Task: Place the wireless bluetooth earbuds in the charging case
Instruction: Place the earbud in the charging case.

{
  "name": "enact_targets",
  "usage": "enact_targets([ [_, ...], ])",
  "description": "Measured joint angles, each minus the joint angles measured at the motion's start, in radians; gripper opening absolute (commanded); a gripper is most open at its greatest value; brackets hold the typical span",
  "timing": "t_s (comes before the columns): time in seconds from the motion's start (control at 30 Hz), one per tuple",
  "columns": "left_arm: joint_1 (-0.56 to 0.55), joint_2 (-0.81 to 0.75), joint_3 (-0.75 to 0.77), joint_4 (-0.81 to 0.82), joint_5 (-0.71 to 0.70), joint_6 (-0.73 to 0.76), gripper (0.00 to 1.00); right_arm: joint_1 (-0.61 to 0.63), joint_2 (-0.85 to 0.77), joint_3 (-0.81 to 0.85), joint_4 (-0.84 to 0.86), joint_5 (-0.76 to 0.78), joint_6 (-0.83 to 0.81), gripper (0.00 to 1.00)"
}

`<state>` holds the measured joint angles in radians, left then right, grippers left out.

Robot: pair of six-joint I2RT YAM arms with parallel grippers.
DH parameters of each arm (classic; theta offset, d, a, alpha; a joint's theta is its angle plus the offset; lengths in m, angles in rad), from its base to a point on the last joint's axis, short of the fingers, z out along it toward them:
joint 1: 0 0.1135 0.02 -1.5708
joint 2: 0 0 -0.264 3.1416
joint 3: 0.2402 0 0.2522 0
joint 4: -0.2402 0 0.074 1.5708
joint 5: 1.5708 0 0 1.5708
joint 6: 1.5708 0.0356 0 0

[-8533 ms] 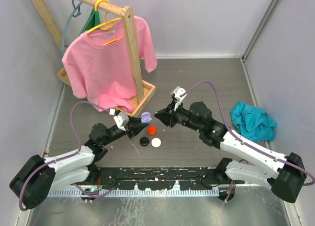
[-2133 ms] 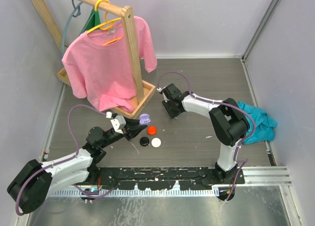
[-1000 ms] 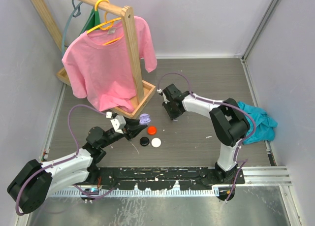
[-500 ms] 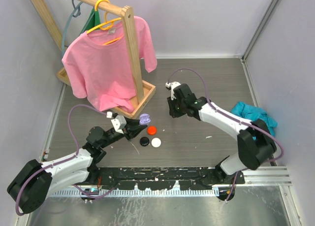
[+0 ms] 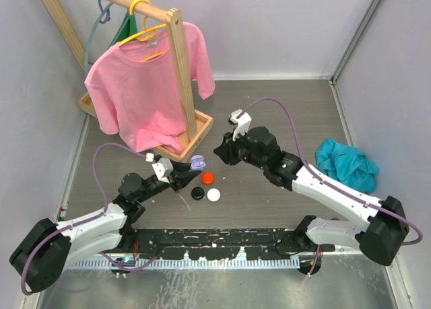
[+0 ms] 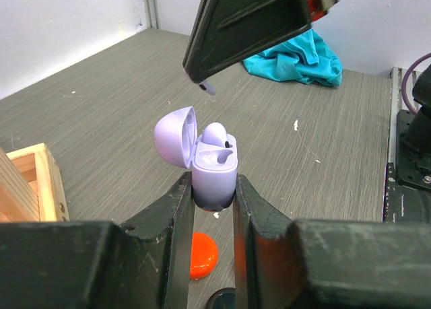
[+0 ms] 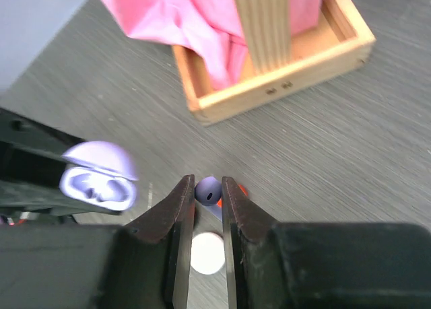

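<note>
My left gripper (image 6: pixel 213 196) is clamped on the purple charging case (image 6: pixel 215 169). Its lid is open, with one earbud (image 6: pixel 215 134) seated inside. Near it, not touching, my right gripper (image 7: pixel 208 188) pinches the second earbud (image 7: pixel 208 190). Farther back, the pink shirt (image 5: pixel 138 87) hangs from the wooden rack, its hem resting in the tray.

Both arms (image 5: pixel 94 221) white & blk w/ purple cables (image 5: pixel 98 166), blk fingers (image 6: pixel 172 221).
</note>
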<state>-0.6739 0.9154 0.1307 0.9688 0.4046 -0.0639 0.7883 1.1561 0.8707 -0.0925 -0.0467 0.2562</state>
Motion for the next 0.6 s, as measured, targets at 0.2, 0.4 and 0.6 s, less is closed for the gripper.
enact_targets([
  [0.2,0.0,0.0,0.0,0.0,0.001,0.002,0.0,0.094,-0.052,-0.024,0.117,-0.002,0.024,0.2],
  [0.4,0.0,0.0,0.0,0.001,0.003,0.002,0.0,0.156,-0.069,-0.086,0.272,-0.018,0.058,0.2],
  [0.6,0.0,0.0,0.0,0.002,0.003,0.002,0.0,0.198,-0.068,-0.148,0.418,-0.025,0.097,0.2],
])
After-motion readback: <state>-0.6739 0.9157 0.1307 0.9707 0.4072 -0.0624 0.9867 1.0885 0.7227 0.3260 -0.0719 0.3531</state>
